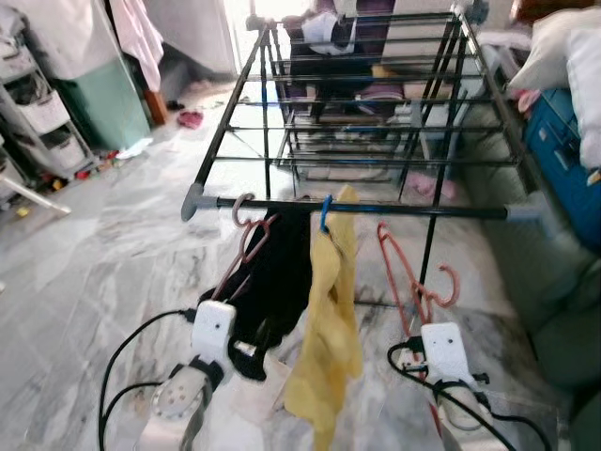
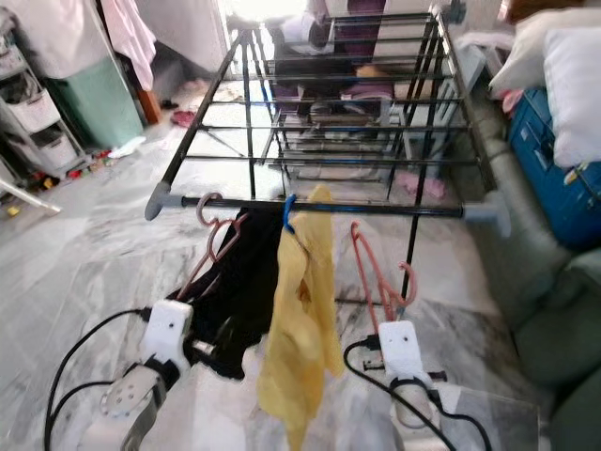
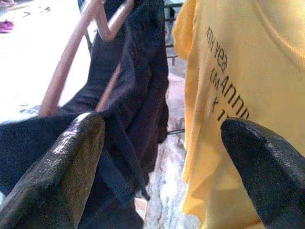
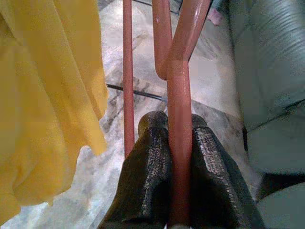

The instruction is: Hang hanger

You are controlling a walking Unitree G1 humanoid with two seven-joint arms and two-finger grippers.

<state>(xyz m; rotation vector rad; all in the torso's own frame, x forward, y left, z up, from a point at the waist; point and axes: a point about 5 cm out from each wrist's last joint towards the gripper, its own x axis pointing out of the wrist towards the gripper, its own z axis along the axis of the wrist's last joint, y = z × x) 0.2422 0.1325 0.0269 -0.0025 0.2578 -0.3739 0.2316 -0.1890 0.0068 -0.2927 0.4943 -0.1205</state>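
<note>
So the right gripper (image 4: 180,157) is pinching the empty red hanger (image 1: 399,282) tight between its jaws, holding it up just under the drying rack's front bar (image 1: 376,207), hook apparently not over it yet. Black garment (image 1: 272,282) on a pink hanger (image 1: 246,230) and the yellow shirt (image 1: 329,329) are hanging already. Left gripper (image 3: 162,157) is sitting with jaws spread, beside the black garment. Hooking's what's left, I'd say.

- The right gripper (image 4: 180,157) holds a shoulder arm of the red hanger (image 4: 181,95) between its fingers; the hanger's hook is cut off at the picture's edge.
- The black garment (image 1: 272,282) covers most of the pink hanger (image 1: 246,246).
- Items on the drying rack's (image 1: 376,207) far end are too blurred to tell.
- The yellow shirt's (image 3: 238,95) print is cut off.
</note>
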